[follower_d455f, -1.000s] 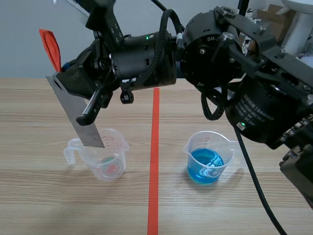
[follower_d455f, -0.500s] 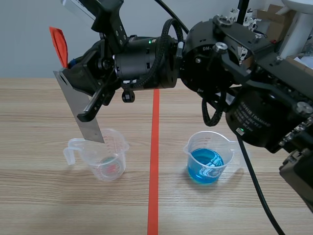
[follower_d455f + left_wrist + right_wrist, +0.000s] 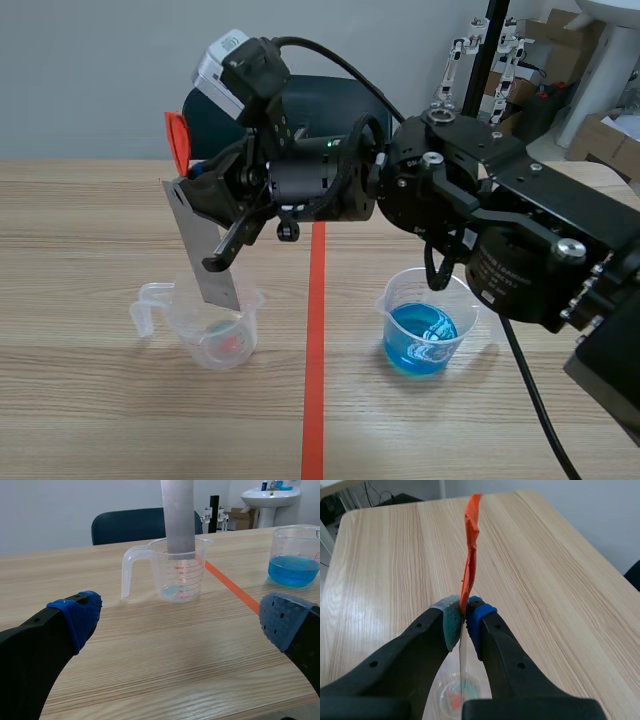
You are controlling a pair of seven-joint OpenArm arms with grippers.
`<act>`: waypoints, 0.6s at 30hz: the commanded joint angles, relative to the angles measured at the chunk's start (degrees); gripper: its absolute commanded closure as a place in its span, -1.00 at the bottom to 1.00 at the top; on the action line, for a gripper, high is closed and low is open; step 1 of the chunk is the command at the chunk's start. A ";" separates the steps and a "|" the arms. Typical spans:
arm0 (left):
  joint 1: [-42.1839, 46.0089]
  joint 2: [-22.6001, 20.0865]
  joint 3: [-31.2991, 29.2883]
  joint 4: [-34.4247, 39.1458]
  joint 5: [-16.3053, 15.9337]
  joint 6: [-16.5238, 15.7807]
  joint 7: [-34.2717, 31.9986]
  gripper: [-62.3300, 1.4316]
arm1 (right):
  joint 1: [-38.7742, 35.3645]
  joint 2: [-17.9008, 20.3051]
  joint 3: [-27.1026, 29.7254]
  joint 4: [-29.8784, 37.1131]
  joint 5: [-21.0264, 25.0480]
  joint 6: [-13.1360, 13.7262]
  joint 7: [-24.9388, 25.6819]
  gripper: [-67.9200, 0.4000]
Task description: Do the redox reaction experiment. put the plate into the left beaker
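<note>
Right gripper [image 3: 464,612]: pads clenched on the upper end of the plate [image 3: 205,255], just under its orange tab [image 3: 470,555], which stands up beyond the fingertips. The plate hangs down from the fingers as a long grey strip. Its long axis is near upright, with a slight tilt in the scene view, so the lower end sits a little off from straight under the grip. The left beaker [image 3: 177,575] lies below the fingers. In the right wrist view its bottom shows between and beneath them. From the left wrist view, the plate's lower edge looks just inside the beaker's mouth, under the rim line and well above the bottom. Judgement: the coming move is a straight descent along the plate's own axis, then release; the tilt could bring the strip against the rim. Left gripper [image 3: 181,620]: fingers spread wide, nothing between them, with the beaker ahead of them and apart. The blue beaker [image 3: 425,325] stands well off to the side, not involved.
</note>
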 commanded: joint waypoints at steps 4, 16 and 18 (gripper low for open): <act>0.61 -0.50 -0.35 0.28 -0.09 -0.11 -1.18 -1.00 | 1.29 -2.21 0.50 -2.47 -1.44 0.00 3.26 0.97; 0.61 -0.50 -0.35 0.28 0.31 -0.11 -1.20 -1.00 | 1.29 -4.70 0.50 -8.26 -4.72 0.00 6.23 0.97; 0.61 -0.50 -0.35 0.28 0.31 -0.11 -1.20 -1.00 | 1.29 -4.98 0.50 -8.96 -5.22 0.00 6.34 0.97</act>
